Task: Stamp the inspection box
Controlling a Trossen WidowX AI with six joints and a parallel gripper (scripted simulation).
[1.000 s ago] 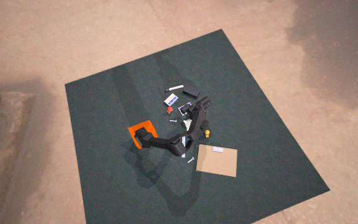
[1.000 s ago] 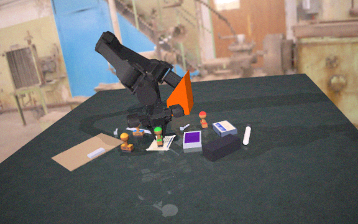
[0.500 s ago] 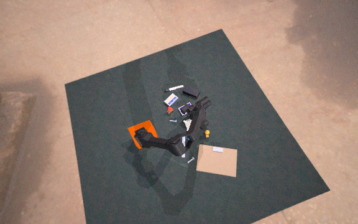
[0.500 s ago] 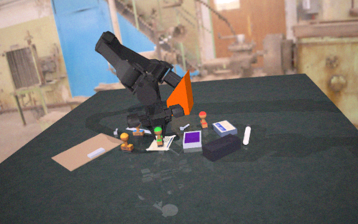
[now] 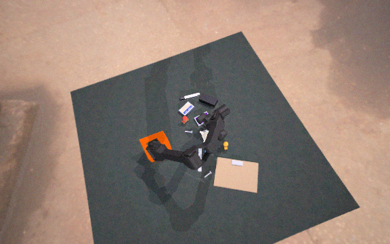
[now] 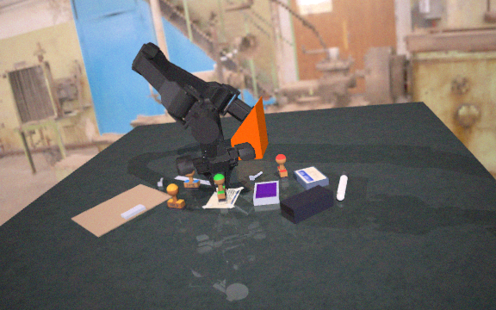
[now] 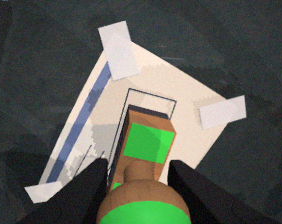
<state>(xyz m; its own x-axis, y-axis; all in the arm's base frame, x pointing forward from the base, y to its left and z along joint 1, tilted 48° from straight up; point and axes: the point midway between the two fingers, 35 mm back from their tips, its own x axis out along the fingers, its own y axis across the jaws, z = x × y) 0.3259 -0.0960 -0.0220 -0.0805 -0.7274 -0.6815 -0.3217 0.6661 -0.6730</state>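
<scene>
My gripper (image 7: 138,169) is shut on the green-topped wooden stamp (image 6: 220,189) (image 7: 144,182), which is upright over the card (image 6: 232,197) (image 7: 162,75) (image 5: 204,135). In the wrist view the stamp's base lies within the width of the printed box (image 7: 152,95), whose far end shows past it; the near end is hidden. Whether the base touches the card, and any print under it, cannot be told. The card is taped at its corners. The ink pad (image 6: 266,190), purple in a pale case, stands open beside the card.
A yellow-topped stamp (image 5: 225,146) (image 6: 176,200), red-topped stamp (image 5: 185,119) (image 6: 282,165) and blue-marked stamp (image 6: 191,182) stand around the card. A blue-white box (image 5: 186,108) (image 6: 311,176), dark block (image 5: 208,99) (image 6: 307,204), marker (image 5: 191,96) (image 6: 342,188), clipboard (image 5: 235,177) (image 6: 114,208) and orange panel (image 6: 252,135) also show.
</scene>
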